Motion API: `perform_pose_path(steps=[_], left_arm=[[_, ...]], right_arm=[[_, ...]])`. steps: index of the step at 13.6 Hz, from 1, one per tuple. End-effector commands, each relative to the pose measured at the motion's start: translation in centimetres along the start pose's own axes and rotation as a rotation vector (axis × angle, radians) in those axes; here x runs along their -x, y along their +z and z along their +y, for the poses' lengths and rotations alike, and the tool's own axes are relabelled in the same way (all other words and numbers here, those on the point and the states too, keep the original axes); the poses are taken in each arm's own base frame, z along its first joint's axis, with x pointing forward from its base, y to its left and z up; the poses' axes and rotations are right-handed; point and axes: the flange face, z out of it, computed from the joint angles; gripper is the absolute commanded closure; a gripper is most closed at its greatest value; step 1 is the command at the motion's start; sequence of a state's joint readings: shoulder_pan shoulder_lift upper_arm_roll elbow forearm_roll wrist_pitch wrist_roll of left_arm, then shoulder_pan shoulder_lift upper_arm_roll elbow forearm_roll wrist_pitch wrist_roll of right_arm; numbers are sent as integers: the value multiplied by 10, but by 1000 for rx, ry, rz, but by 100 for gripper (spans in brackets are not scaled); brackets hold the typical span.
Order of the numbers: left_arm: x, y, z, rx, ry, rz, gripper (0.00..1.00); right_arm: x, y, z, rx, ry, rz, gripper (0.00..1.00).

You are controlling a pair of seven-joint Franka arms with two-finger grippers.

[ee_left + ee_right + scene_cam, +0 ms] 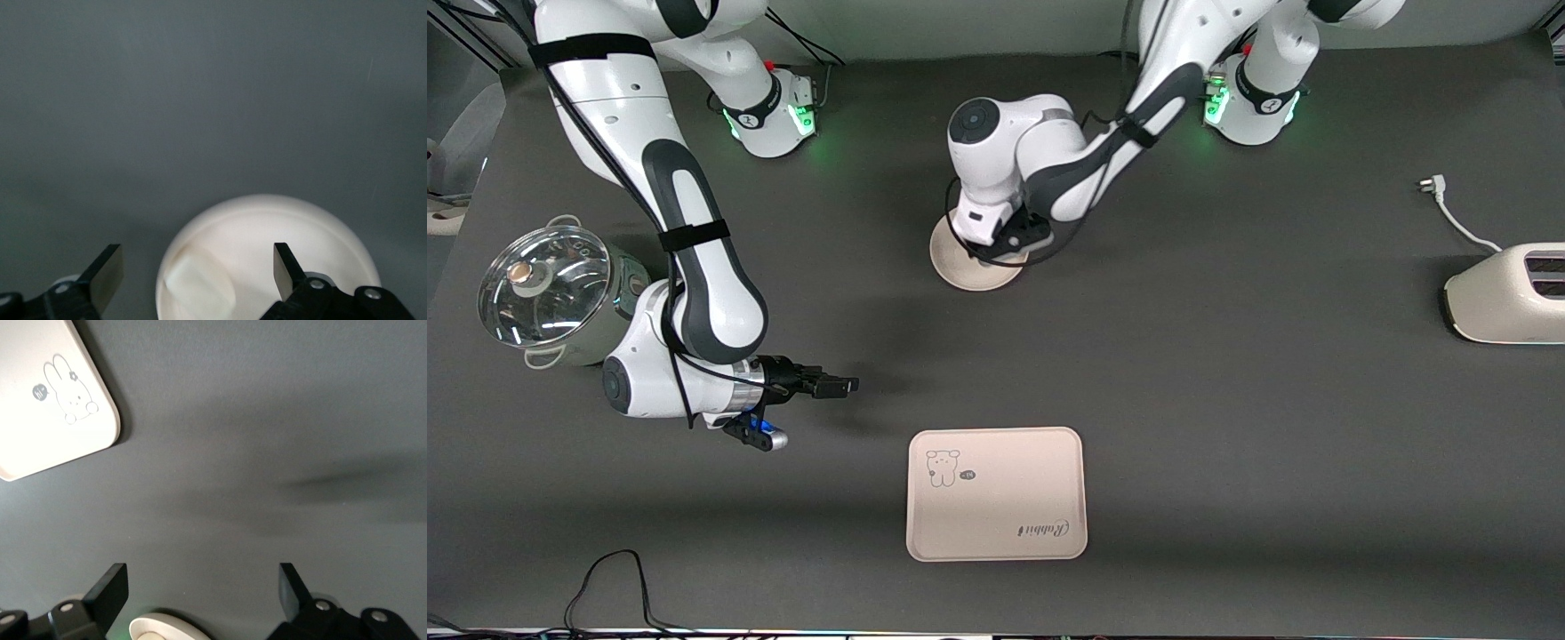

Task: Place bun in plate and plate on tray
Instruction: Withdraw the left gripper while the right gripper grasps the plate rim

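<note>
The round cream plate [959, 267] lies mid-table, farther from the front camera than the tray [996, 493]. The left gripper [1018, 240] hovers just over the plate and covers part of it. In the left wrist view the plate [300, 233] holds the off-white bun [200, 288], which lies between the wide-open fingers of the left gripper [198, 260], untouched. The bun is hidden in the front view. The right gripper [845, 385] is open and empty, low over bare table toward the right arm's end of the tray. It also shows in the right wrist view [200, 580], with a tray corner [40, 433].
A pale green pot with a glass lid [543, 289] stands at the right arm's end of the table, close to the right arm. A cream toaster [1507, 293] with its cord and plug [1432, 185] sits at the left arm's end. A black cable [605, 578] loops at the near edge.
</note>
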State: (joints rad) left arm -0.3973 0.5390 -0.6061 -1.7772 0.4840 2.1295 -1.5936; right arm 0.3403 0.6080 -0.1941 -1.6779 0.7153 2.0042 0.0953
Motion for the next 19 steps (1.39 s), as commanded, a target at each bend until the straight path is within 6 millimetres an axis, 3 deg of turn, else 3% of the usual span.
perform_pose_path(steps=[1,2,4,5,7,10,12,14,16,19], left_arm=[[-112,-53,-29,45,-90,75,0],[-165,-66,-46,65,-138,93,0],[-227,-97,-81,56,-142,111,0],[-246,-105,-98,2,-119,90,0],[-266,-120,-134,-116,19,2,0],[-349,-144,-222,-78,-18,-18,0],[-387,-166,-276,-40,39,-31,0],[-406,-178,-329,-28,85,-70,0],[-409,-194,-350,-11,109,-67,0],[-419,-198,-378,-1,137,-73,0]], right_arm=[[0,6,5,-25,-4,18,0],[3,13,11,-18,-6,23,0],[24,28,26,-44,-54,30,0],[43,38,27,-80,-62,27,0],[72,46,36,-83,-73,36,0],[122,57,38,-54,-92,44,0],[152,64,34,-40,-114,40,0],[176,76,30,-22,-132,65,0],[204,103,15,-21,-137,104,1],[234,137,3,-4,-137,163,1]])
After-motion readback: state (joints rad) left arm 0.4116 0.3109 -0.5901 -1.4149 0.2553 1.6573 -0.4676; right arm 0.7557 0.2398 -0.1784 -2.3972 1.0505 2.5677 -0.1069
